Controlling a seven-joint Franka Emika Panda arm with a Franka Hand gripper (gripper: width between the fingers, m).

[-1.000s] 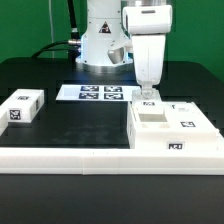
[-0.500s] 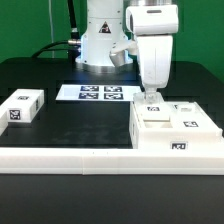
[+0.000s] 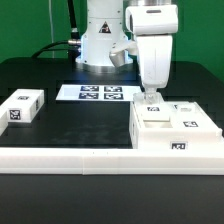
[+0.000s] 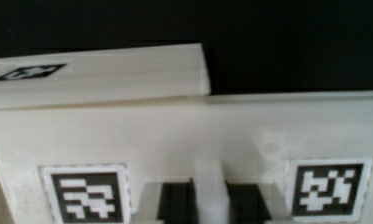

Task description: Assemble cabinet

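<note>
- Cabinet (image 3: 176, 131) sat on the exterior view's right of the black tabletop (image 3: 80, 125). It was a low white box just behind the long white rail (image 3: 90, 157) along the front edge.
- Its front wall and its top each bore a black-and-white tag, and a shallow square recess was sunk into the top on the side nearer the middle of the tabletop.
- The arm (image 3: 150, 45) hung upright over the cabinet's far edge, with its white wrist housing vertical and pointing straight down.
- The fingers (image 3: 149, 93) reached down to a small tagged piece at that far edge. They were clamped on it.
- In the wrist view a white cabinet face (image 4: 201, 130) filled most of the picture, with two blurred tags low on it.
- Two dark upright shapes stood between those tags, cut off by the picture's edge. Whether they were the fingers was unclear.
- A second white panel (image 4: 112, 75) with a tag lay beyond that face. Which part it was could not be made out.
- A small white tagged box (image 3: 22, 105) lay well apart on the exterior view's left.
- The marker board (image 3: 99, 93) lay flat farther back, before the arm's base.
</note>
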